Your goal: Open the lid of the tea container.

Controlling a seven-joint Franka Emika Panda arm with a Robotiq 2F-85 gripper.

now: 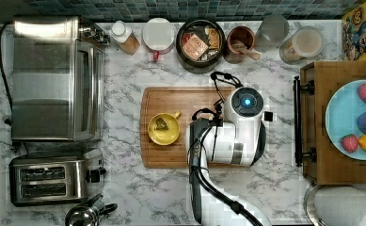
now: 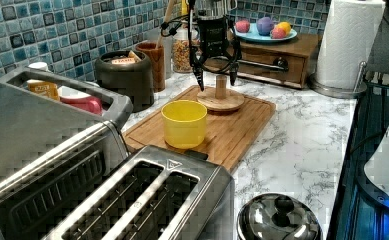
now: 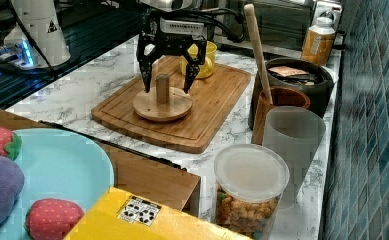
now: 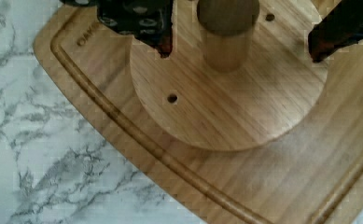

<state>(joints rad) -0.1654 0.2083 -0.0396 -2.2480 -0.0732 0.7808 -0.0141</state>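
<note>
Gripper (image 3: 168,82) is seen spread wide, nothing held, fingers either side of the lid's knob (image 3: 162,88) without touching. Lid (image 3: 163,104), a round wooden disc, is lying flat on the board (image 3: 217,107), knob pointing straight up, axis vertical.

Tea container (image 1: 200,45) is found uncovered at the back of the counter (image 1: 124,75), well apart from the lid, mouth up, sachets visible inside; in the top view it sits between a white-topped jar (image 1: 158,35) and a brown cup (image 1: 240,43).

Opening is judged done, with the lid set down. Next, the gripper goes down around the knob and closes on it.
</note>
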